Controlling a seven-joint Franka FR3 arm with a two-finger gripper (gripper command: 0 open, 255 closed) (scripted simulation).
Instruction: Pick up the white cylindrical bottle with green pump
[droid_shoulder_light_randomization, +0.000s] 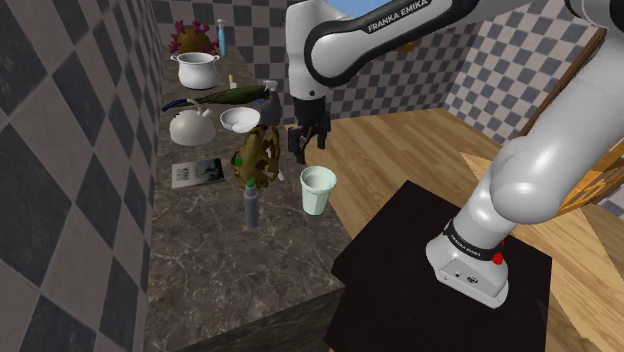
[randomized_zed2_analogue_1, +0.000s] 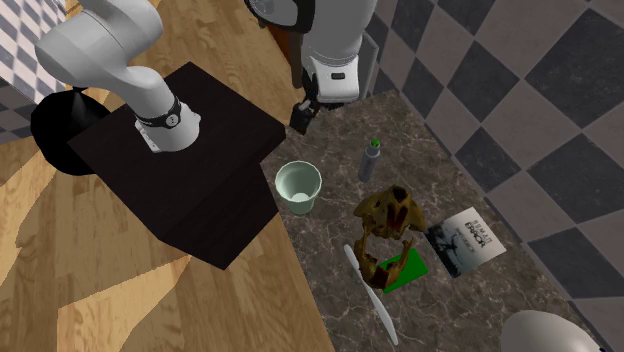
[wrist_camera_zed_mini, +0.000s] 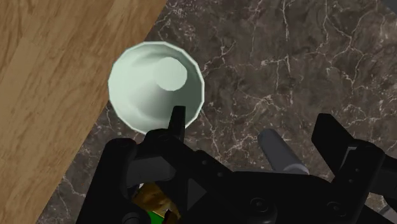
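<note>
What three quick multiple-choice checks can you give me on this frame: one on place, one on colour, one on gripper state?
1. In the shoulder view, where does the green-topped grey bottle stand relative to the cup?
A) inside it
B) on its left, apart from it
C) on its right, touching it

2. What colour is the cup?
A) red
B) black
C) pale green

3. What state is the gripper in?
A) open, holding nothing
B) shut on the grey bottle
C) shut on the cup

Key:
1 B, it stands on the counter left of the cup, with a gap between them.
2 C, its wall and inside look pale green.
3 A, in the wrist view the fingers stand apart and clasp nothing.
</note>
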